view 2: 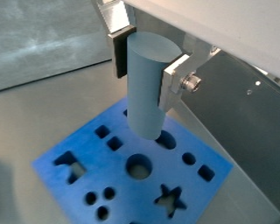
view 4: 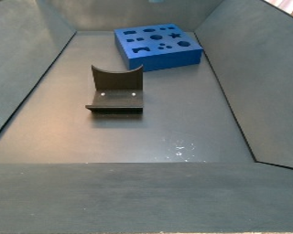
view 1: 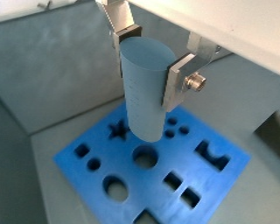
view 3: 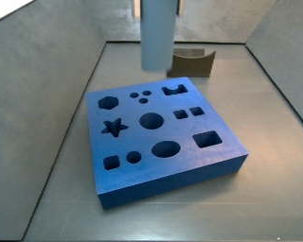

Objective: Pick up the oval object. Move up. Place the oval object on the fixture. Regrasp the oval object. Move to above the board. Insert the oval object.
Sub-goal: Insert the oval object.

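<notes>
Oval object clamped in gripper, hanging above the board.

Gripper (view 1: 152,63) jaws are closed on the upper end of the oval object (view 1: 145,96); it hangs upright, lower end clear of the board (view 1: 154,175). In a side view the fixture (view 3: 192,63) sits behind the board, near the bench's far edge.

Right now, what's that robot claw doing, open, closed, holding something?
End effector: closed on the oval object, held upright above the board.
</notes>
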Available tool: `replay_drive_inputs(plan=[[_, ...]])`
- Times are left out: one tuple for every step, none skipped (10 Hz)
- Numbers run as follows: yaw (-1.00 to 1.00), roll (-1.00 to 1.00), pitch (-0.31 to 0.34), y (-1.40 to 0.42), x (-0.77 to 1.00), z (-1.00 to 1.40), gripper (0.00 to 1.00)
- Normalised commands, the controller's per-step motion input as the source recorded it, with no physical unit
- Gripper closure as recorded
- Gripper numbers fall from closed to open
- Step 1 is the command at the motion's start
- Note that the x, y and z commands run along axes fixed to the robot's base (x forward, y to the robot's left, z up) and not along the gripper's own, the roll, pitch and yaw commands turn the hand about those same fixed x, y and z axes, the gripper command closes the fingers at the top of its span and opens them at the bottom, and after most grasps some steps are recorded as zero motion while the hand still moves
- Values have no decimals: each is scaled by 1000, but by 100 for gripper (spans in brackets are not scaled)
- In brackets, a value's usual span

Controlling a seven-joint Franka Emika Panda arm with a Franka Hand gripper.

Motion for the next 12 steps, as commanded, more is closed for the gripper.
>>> replay_drive_inputs(plan=[[97, 73, -207, -926, 260, -760, 100], [103, 73, -209, -923, 266, -754, 100], [103, 70, -211, -923, 266, -751, 100], [94, 67, -243, -937, 226, -686, 100], [80, 76, -260, -960, 180, -651, 100], [77, 87, -260, -963, 154, -649, 100], [77, 109, -261, -946, 140, -643, 100], [106, 67, -201, -591, 0, -231, 100], [0, 0, 0, 3, 60, 0, 100], [166, 234, -74, 0, 0, -383, 100], [229, 317, -197, -26, -137, -520, 100], [186, 320, -159, 0, -97, -480, 100]])
